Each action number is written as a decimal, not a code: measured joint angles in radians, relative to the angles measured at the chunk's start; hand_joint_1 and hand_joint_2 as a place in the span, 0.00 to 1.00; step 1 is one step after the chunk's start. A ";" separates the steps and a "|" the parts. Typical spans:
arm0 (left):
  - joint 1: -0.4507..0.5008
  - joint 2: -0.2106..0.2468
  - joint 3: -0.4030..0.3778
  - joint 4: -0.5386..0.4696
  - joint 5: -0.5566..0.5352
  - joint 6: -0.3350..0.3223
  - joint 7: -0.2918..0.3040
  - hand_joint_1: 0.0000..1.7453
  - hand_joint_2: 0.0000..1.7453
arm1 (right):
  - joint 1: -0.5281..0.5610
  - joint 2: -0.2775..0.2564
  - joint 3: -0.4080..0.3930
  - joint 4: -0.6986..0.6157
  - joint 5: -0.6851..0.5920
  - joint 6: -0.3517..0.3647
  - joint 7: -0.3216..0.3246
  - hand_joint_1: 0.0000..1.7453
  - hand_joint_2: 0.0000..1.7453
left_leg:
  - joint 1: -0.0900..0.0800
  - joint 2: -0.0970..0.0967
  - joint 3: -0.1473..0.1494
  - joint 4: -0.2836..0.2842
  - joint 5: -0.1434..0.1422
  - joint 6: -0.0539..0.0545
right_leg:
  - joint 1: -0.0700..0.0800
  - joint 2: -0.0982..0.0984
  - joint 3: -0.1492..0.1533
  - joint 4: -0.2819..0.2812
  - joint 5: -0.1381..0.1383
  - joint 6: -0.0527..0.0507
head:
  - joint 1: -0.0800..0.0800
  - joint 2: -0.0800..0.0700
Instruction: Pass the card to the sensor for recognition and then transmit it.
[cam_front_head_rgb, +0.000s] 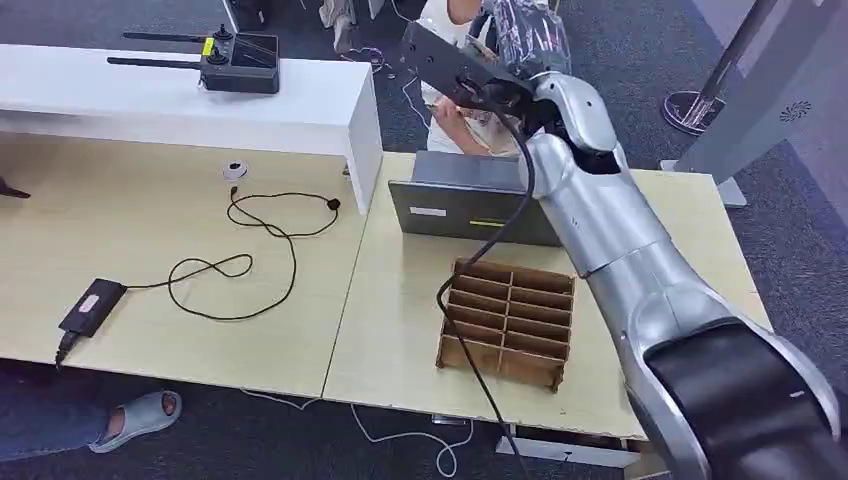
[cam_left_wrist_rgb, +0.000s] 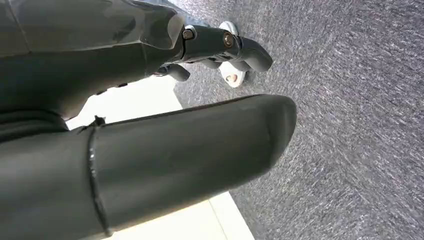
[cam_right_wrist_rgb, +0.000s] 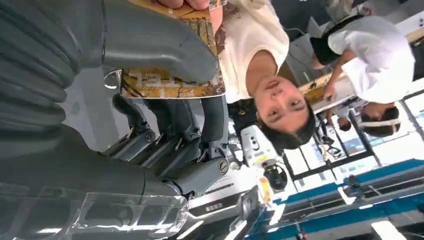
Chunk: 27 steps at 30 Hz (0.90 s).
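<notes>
In the head view, the robot's silver right arm (cam_front_head_rgb: 620, 250) rises from the lower right corner of the frame to the upper middle, where the right hand (cam_front_head_rgb: 530, 40) is lifted beyond the far edge of a pale wooden table (cam_front_head_rgb: 400, 330). The right wrist view shows this hand up close: its thick grey thumb (cam_right_wrist_rgb: 160, 42) lies across a yellow and brown printed card (cam_right_wrist_rgb: 170, 82), with the darker fingers (cam_right_wrist_rgb: 175, 120) behind the card, so the card is pinched between them. At the top edge of that frame, a person's fingertips (cam_right_wrist_rgb: 180, 4) touch the far end of the same card. The person, in a cream shirt (cam_right_wrist_rgb: 250, 35), is just past the hand. Back in the head view, an open grey laptop, seen from behind its lid, stands on the table in the upper middle of the frame, below the raised hand. In front of it, in the lower middle, sits a brown wooden tray divided into compartments (cam_front_head_rgb: 510, 322). A black cable (cam_front_head_rgb: 250, 250) loops across the left part of the table to a black power adapter (cam_front_head_rgb: 92, 306). A white shelf (cam_front_head_rgb: 200, 100) in the upper left carries a black device with antennas (cam_front_head_rgb: 225, 60). The left wrist view shows the left hand (cam_left_wrist_rgb: 215, 50) above grey carpet, fingers held out and holding nothing.
</notes>
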 joint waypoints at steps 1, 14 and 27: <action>0.000 -0.001 0.000 0.000 0.000 0.000 0.000 0.00 0.00 | 0.000 -0.002 -0.002 0.003 0.001 0.001 0.000 0.07 1.00 | 0.000 0.000 0.000 0.000 0.000 0.000 | 0.000 0.000 0.000 0.000 0.000 0.000 | 0.000 0.000; -0.002 -0.007 -0.001 0.000 0.001 0.016 0.006 0.00 0.00 | -0.007 -0.040 -0.036 0.040 0.003 0.004 -0.004 0.00 1.00 | 0.000 0.000 0.000 0.000 0.000 0.000 | 0.000 0.000 0.000 0.000 0.000 0.000 | 0.000 0.000; -0.013 -0.028 -0.001 0.000 0.003 0.034 0.037 0.00 0.00 | -0.006 -0.054 -0.061 0.052 0.003 -0.015 -0.018 0.00 1.00 | 0.000 0.001 0.000 0.000 0.000 0.000 | 0.000 0.001 0.000 0.000 0.001 -0.001 | 0.000 0.000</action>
